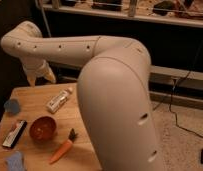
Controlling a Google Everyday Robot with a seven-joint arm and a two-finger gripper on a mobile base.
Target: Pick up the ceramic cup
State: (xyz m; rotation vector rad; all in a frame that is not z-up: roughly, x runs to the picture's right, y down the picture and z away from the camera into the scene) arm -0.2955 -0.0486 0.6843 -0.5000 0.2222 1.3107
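1. The orange-red bowl (pixel 43 128) is sitting below the pincer, toward the camera.
2. The ceramic cup (pixel 12 106) is resting on the surface (pixel 32 99), lower than the pincer and toward the picture's left. It is standing close to that side edge, apart from the bowl, with open room above it.
3. The pincer (pixel 40 77) is hovering over the surface's far edge; whether it is wide or narrow, I cannot tell.

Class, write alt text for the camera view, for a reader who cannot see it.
A white robot arm reaches across a wooden table, its gripper above the back left corner, clear of the blue-grey ceramic cup at the left edge. An orange-red bowl, a carrot, a white tube and a black bar also lie on the table.
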